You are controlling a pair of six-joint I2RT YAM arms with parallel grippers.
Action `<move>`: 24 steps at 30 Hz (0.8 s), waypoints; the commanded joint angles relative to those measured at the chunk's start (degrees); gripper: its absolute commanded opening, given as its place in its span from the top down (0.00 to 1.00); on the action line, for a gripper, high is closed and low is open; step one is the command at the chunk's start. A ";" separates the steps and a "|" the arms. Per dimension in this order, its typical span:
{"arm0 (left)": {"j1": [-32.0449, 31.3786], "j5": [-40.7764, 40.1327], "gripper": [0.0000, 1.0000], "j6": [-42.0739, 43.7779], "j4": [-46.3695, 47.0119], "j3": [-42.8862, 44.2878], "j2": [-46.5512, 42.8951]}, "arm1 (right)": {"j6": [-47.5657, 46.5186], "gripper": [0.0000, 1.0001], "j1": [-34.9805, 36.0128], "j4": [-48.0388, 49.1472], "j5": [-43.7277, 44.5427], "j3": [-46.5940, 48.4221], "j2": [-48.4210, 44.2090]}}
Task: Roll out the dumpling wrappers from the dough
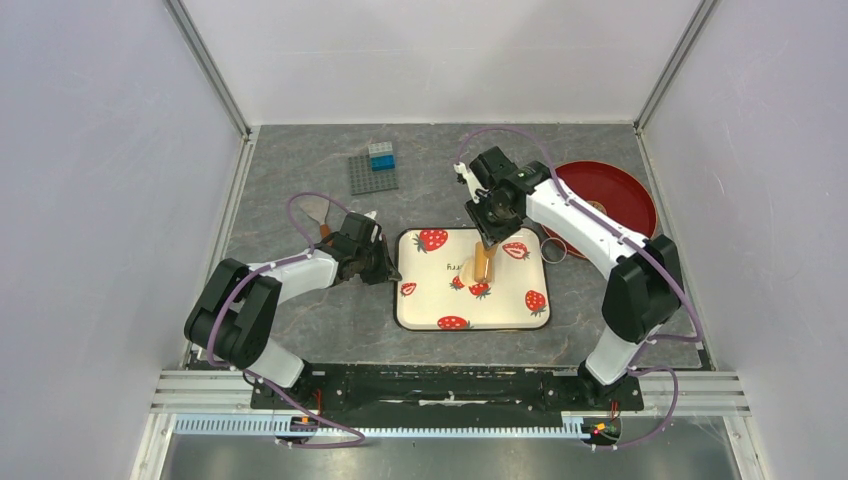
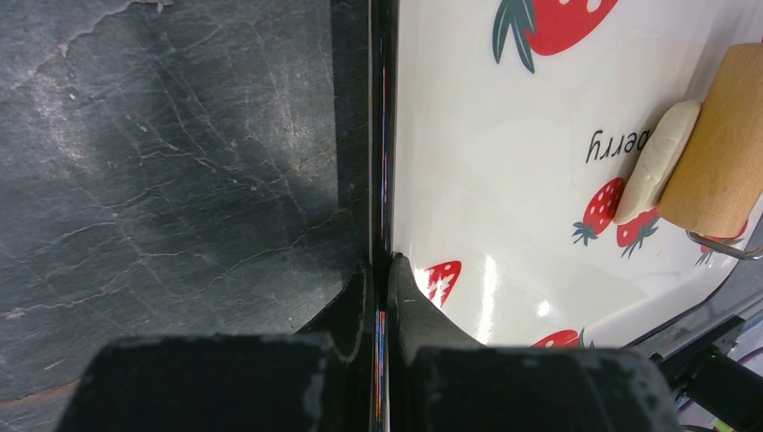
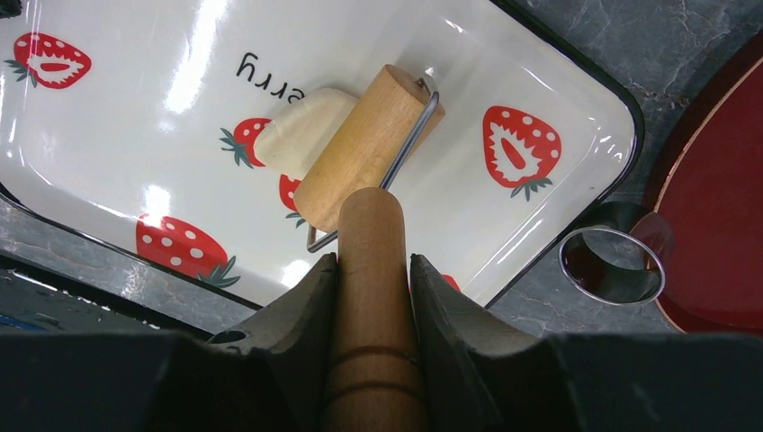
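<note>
A pale cream lump of dough (image 3: 301, 130) lies on the white strawberry tray (image 1: 415, 315), pressed against the left side of the tan wooden roller (image 3: 364, 148). The dough (image 2: 657, 162) and roller (image 2: 720, 144) also show in the left wrist view. My right gripper (image 3: 371, 261) is shut on the roller's wooden handle and holds the drum down on the tray beside the dough. My left gripper (image 2: 382, 265) is shut on the tray's left rim (image 2: 381, 135). No thin round wrappers are in view.
A small metal ring cutter (image 3: 612, 264) stands on the grey table just right of the tray, next to a red plate (image 1: 610, 195). A grey brick baseplate (image 1: 370, 178) with blue bricks is at the back. A scraper-like tool (image 1: 315, 212) lies behind the left arm.
</note>
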 commanded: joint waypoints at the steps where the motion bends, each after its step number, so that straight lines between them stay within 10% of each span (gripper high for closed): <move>1: -0.52 -5.89 0.98 1.49 -6.08 -2.63 3.97 | -0.64 1.00 1.77 1.01 3.32 -8.45 6.75; 24: -0.53 -5.92 0.98 1.48 -6.08 -2.73 3.90 | 3.28 1.00 -0.21 -3.80 4.31 12.63 -3.07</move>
